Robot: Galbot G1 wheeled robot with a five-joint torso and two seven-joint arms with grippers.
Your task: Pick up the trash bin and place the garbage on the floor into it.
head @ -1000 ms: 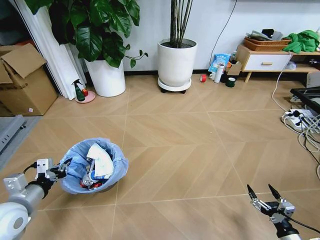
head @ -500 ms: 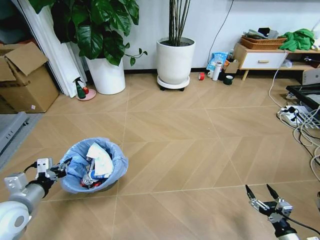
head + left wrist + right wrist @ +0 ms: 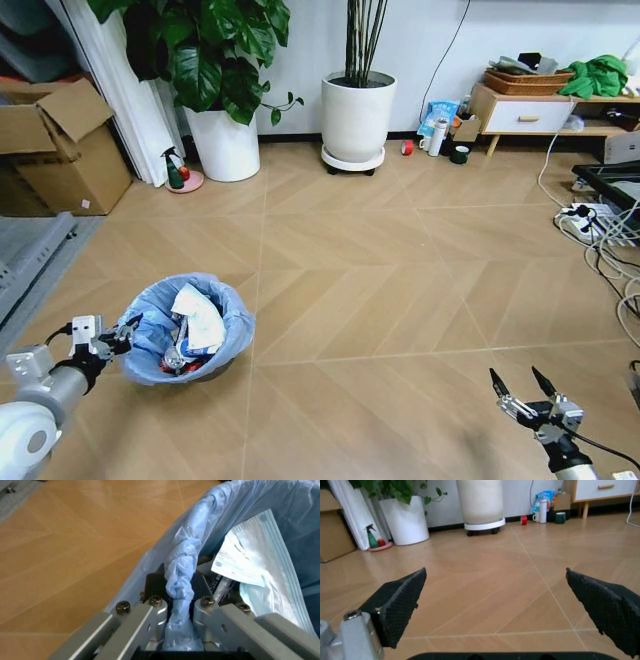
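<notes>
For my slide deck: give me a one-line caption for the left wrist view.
Left gripper shut on the twisted blue bag rim of the trash bin, paper garbage inside.

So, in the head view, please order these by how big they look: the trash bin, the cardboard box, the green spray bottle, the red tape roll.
1. The cardboard box and the trash bin look nearly alike; the bin is nearer the camera, so I leave them unranked.
2. The green spray bottle.
3. The red tape roll.

You're looking at a home living room: herringbone wood floor (image 3: 400, 260), potted plants (image 3: 215, 70) at upper left, low sideboard (image 3: 525, 115) at upper right.
</notes>
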